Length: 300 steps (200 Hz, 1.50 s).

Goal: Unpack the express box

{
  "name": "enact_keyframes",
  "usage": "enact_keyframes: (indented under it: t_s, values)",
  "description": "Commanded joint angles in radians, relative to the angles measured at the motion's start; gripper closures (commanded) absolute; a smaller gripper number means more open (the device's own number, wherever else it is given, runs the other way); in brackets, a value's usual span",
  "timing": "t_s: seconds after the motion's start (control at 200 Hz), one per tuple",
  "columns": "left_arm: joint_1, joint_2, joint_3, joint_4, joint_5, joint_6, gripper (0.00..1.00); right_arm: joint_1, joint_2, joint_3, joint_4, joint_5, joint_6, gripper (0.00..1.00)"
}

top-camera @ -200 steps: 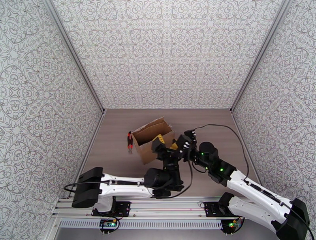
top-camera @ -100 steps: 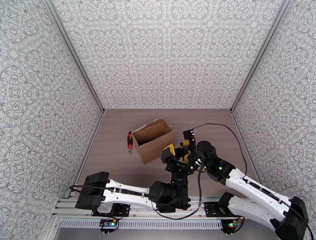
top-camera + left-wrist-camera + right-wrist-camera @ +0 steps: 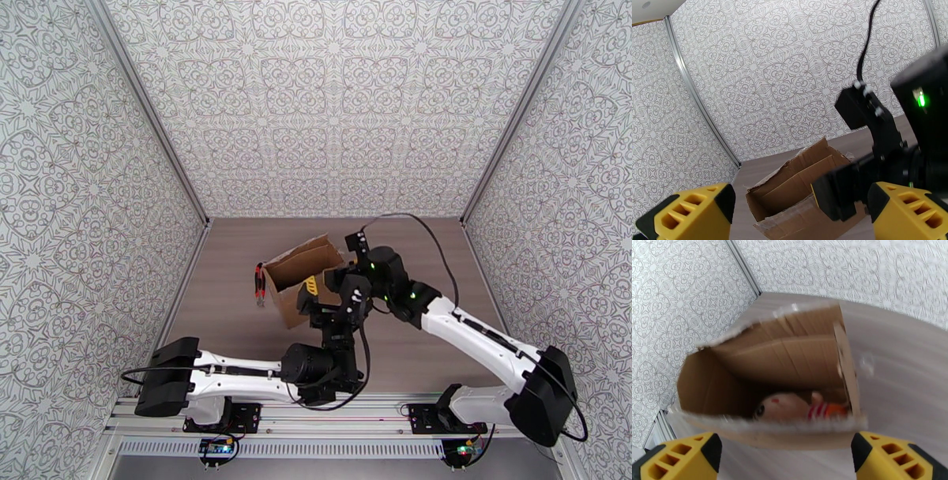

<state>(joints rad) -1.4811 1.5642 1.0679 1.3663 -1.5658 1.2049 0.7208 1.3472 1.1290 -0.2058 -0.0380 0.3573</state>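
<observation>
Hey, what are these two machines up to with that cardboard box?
Two robot arms are unpacking the express box, which stands open on the table. The right gripper hovers by the opening, jaws wide, its camera looking in at a plush doll at the bottom. The left gripper, also open and empty, is close beside the box. A pair of red-and-black pliers lies on the table too.

Open express box [image 3: 790, 188] beyond spread tool [image 3: 802, 218]

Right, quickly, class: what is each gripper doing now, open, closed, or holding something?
Left gripper: open, holding nothing.
Right gripper: open, empty, facing the open express box.
</observation>
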Motion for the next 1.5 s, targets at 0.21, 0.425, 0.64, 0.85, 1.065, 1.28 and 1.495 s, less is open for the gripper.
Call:
enact_keyframes:
  t_s: [0.21, 0.425, 0.64, 0.85, 1.065, 1.28, 1.495]
  values:
    - [0.053, -0.019, -0.110, 0.015, -0.103, 0.030, 0.05, -0.001, 0.076, 0.164, -0.184, 0.049, -0.060, 0.07]
    - [0.327, -0.110, -0.183, 0.014, -0.089, 0.170, 0.05, -0.004, 0.136, 0.256, -0.300, 0.063, -0.080, 0.07]
    - [0.486, -0.207, -0.174, 0.013, -0.056, 0.332, 0.05, -0.015, 0.277, 0.540, -0.573, 0.073, -0.136, 0.08]
    - [0.565, -0.268, -0.191, 0.014, -0.067, 0.323, 0.05, 0.011, 0.452, 0.828, -0.773, 0.030, -0.239, 0.15]
    - [0.609, -0.363, -0.295, 0.014, -0.073, 0.290, 0.05, 0.068, 0.672, 1.147, -0.994, -0.033, -0.260, 0.34]
    - [0.634, -0.435, -0.381, 0.014, -0.087, 0.270, 0.05, 0.108, 0.781, 1.315, -1.108, -0.032, -0.219, 0.38]
    - [0.643, -0.504, -0.424, 0.014, -0.102, 0.279, 0.06, 0.120, 0.860, 1.390, -1.141, -0.028, -0.181, 0.43]
